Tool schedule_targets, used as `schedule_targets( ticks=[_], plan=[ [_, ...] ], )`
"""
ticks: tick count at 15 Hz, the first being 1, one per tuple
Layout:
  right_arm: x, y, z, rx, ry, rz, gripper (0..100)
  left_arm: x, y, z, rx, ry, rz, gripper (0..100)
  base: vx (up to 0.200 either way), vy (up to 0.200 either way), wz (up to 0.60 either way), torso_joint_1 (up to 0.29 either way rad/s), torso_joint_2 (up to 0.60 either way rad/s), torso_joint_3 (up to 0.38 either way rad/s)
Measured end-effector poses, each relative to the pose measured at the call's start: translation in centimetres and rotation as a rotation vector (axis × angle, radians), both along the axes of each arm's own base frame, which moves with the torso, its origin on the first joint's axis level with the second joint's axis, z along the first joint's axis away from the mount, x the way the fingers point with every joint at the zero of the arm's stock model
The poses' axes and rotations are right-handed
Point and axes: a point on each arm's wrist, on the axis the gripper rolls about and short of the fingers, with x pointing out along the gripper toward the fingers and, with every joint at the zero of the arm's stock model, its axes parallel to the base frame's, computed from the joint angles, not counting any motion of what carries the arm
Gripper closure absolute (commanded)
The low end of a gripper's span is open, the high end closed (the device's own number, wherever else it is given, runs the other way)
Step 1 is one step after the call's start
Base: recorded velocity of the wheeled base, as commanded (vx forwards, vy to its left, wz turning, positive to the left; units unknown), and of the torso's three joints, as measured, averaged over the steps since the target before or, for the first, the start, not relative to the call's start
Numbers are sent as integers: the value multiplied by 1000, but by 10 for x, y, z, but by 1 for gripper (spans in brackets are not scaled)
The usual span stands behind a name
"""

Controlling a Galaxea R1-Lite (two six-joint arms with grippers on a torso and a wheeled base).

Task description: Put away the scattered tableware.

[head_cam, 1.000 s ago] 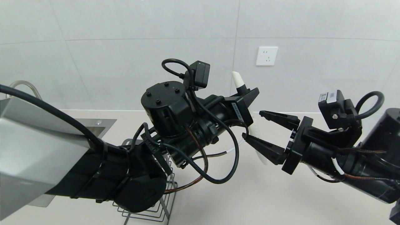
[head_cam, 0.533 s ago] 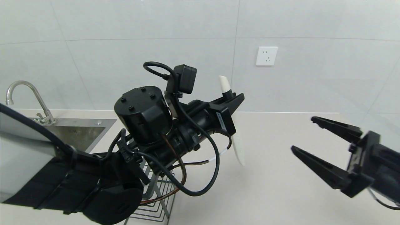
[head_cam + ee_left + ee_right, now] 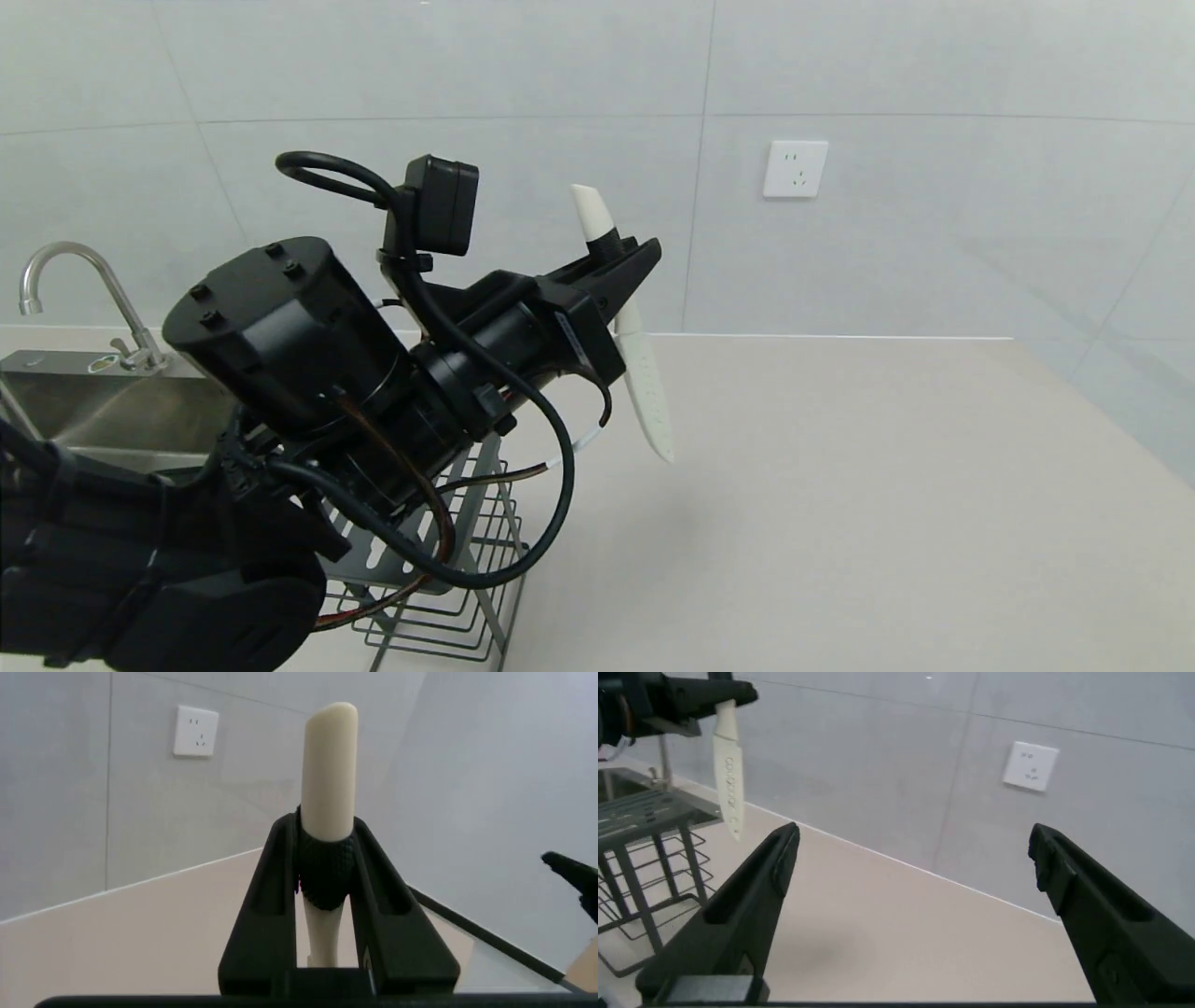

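Observation:
A white knife [image 3: 646, 387] with a pale handle and a black collar hangs blade-down above the counter, to the right of a wire rack [image 3: 448, 597]. My left gripper [image 3: 621, 259] is shut on the collar, held high left of centre. The left wrist view has the handle [image 3: 329, 756] sticking up between the fingers [image 3: 271, 887] of this gripper [image 3: 327, 873]. My right gripper [image 3: 913, 835] stands open and holds nothing, well off to the right of the knife [image 3: 729, 761].
A steel sink [image 3: 84, 411] with a faucet [image 3: 65, 271] sits at the left, beside the rack [image 3: 645, 859]. The beige counter [image 3: 840, 485] stretches right to the tiled wall, which carries a socket [image 3: 795, 168].
My left arm has carried the knife leftward and a little higher. The open right gripper has drawn back to the right, out of the head view.

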Motion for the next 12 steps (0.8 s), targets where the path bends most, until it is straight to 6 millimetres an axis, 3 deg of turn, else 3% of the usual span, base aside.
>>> schedule_targets(
  ticks=[5, 7, 11, 12],
  plan=[
    [-43, -6, -21, 1, -43, -117, 0, -3, 3, -2, 9, -5, 5, 100, 0, 0, 0, 0, 0, 0],
    [-51, -6, -38, 3, -47, -137, 0, -4, 4, -5, 42, -24, 16, 100, 0, 0, 0, 0, 0, 0],
    [-54, -8, -76, 0, 173, -254, 0, -13, 10, -2, 79, -59, 20, 100, 0, 0, 0, 0, 0, 0],
    [-55, -8, -81, 0, 204, -276, 100, -15, 13, 0, 86, -72, 24, 100, 0, 0, 0, 0, 0, 0]
  ],
)
